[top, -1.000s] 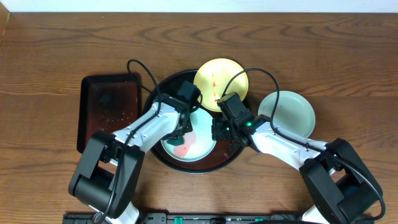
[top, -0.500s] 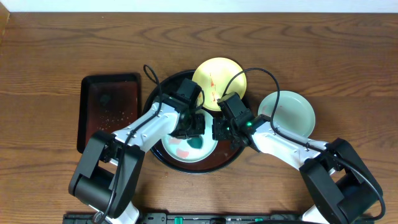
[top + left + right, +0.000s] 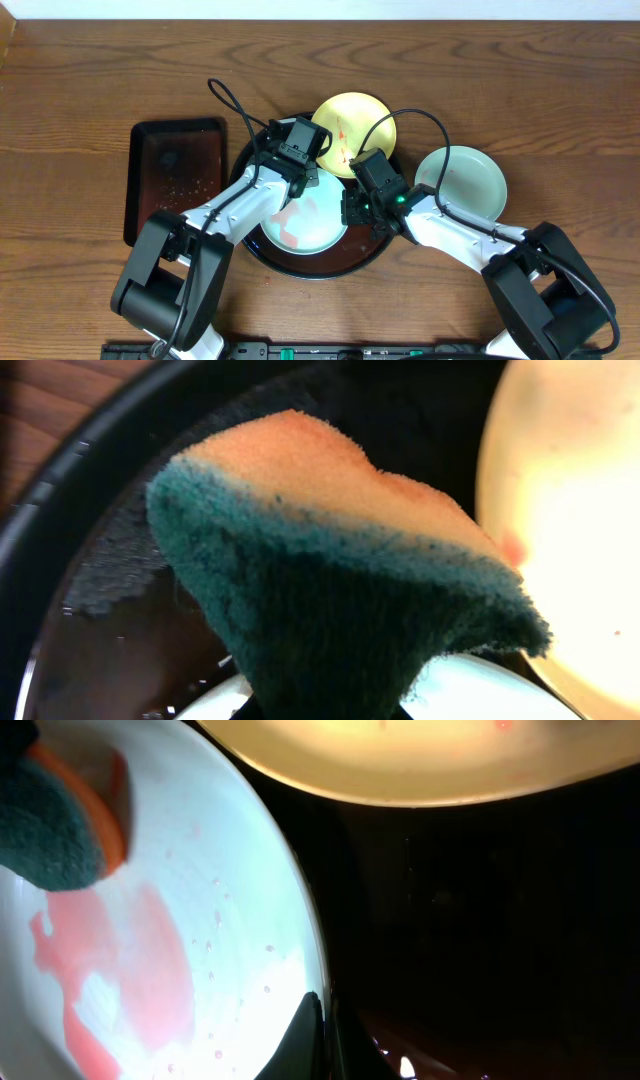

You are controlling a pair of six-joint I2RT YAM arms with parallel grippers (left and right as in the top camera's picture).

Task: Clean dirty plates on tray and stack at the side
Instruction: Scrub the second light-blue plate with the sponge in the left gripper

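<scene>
Clenching the left tool (image 3: 298, 178) on a thick green-and-orange scrubbing sponge (image 3: 330, 590), green face toward the left wrist camera, fingers out of shot there. Holding that sponge at the far edge of a pale mint-blue round shallow plate (image 3: 305, 225); pressing on it or just hovering, cannot tell. Pinching the right rim of the same plate with the right tool (image 3: 352, 212), one dark fingertip (image 3: 300, 1040) lying on the plate's inner face in the right wrist view. Showing red sauce smeared in streaks and patches across that plate's middle. Sitting inside the large round black raised-rim tray (image 3: 330, 270), toward its near side. Overlapping the tray's far rim: a pale yellow round plate (image 3: 365, 125), thin red streak on it. Resting on the brown wooden worktop (image 3: 100, 80) just right of the tray: a second pale mint-blue plate (image 3: 465, 185), looking clean. Lying just left of the round tray: a smaller rectangular black tray (image 3: 175, 180), speckled with pale spots
</scene>
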